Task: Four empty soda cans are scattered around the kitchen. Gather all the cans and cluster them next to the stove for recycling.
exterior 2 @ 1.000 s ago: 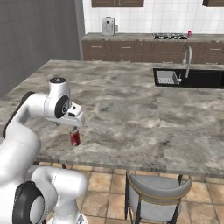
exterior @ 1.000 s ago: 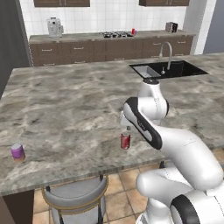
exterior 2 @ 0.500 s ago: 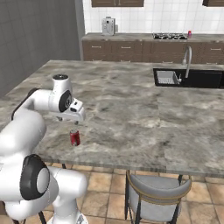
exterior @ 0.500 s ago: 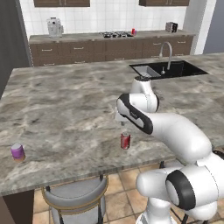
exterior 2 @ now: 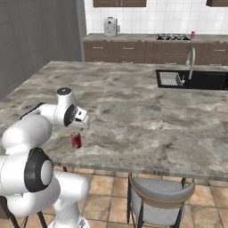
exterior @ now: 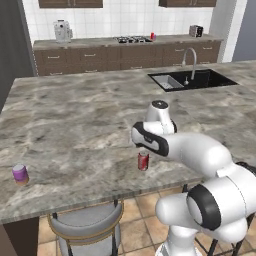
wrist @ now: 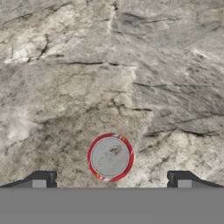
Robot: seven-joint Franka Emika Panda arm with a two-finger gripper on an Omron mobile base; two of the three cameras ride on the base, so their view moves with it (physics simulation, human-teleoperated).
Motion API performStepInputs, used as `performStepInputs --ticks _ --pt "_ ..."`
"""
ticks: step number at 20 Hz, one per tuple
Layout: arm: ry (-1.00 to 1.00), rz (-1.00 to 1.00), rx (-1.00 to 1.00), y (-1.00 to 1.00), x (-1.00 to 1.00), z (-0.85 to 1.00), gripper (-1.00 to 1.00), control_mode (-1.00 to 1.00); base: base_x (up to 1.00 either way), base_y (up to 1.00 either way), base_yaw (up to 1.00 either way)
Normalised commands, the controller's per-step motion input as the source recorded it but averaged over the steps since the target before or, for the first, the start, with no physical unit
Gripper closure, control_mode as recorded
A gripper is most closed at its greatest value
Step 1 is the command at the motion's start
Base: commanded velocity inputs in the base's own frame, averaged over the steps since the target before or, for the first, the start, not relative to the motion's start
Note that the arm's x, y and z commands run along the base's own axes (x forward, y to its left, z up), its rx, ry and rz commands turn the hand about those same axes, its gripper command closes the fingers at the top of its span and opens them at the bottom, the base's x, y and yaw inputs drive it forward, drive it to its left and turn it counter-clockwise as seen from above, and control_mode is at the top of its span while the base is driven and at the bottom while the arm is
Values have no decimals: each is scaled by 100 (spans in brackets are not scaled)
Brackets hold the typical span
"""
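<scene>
Red can (wrist: pixel 110 157) judged empty: light, thin-walled, smooth, easily dented or tipped. Take it across the mid-body, gently. Appearance: dark red wall, silver top, upright. Location: near edge of the surface (exterior: pixel 75 130), directly under the claw (wrist: pixel 111 178), whose fingers stand wide apart, clear of it.

A small dark red silver-rimmed soda can (exterior: pixel 143 161) is standing upright near the front edge of the grey marbled stone island counter (exterior: pixel 75 120), with a purple tan-banded can (exterior: pixel 20 174) sitting well apart to its left. The two-finger gripper (wrist: pixel 111 180) is hanging directly above the dark red can, jaws spread wide. A sunken black sink (exterior: pixel 192 80) is lying behind and to the right.
</scene>
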Motion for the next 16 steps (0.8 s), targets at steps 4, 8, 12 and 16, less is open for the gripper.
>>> performStepInputs --ticks 4,8,12,16 --pt "-2 0 0 0 0 -9 -100 -100 0 0 0" --pt "-7 0 0 0 -2 -22 -100 -100 0 0 0" --pt "0 0 0 0 -3 -2 -100 -100 0 0 0" --pt "0 0 0 0 0 -1 -100 -100 0 0 0"
